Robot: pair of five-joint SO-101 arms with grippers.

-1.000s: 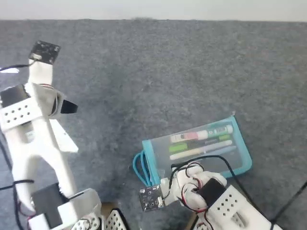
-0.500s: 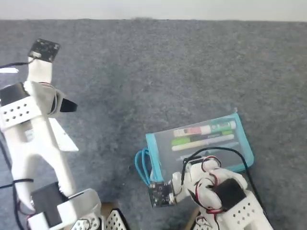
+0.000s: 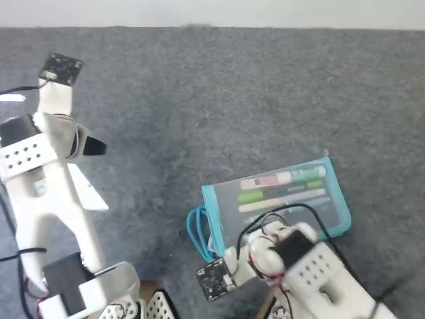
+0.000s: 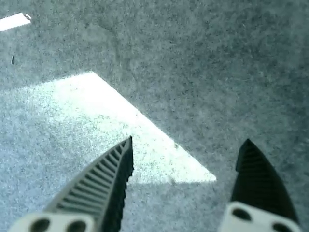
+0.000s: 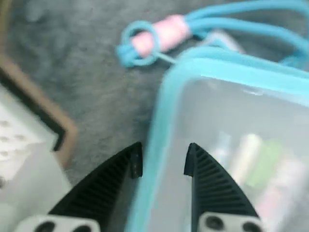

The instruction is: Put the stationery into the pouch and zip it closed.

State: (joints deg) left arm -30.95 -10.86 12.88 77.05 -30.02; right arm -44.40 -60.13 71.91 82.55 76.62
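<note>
Pouch (image 3: pixel 282 193) unmoved; right hand (image 5: pixel 164 148) hovers part-open over its teal edge, wrist swung back; left hand (image 4: pixel 188 141) gapes open.

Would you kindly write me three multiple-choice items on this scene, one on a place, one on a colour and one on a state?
1. The clear, blue-edged zip pouch lies:
A. by the table's far edge
B. on the grey felt table cover, near the right arm
C. in a drawer

2. The cord loops at the pouch's end are:
A. yellow
B. black
C. blue

3. The left gripper has its jaws:
A. open, with nothing between
B. shut on a pen
C. shut on the pouch

Key: 1 B, the high view shows it there; 2 C, blue like the trim; 3 A, bare felt shows between the jaws.
</note>
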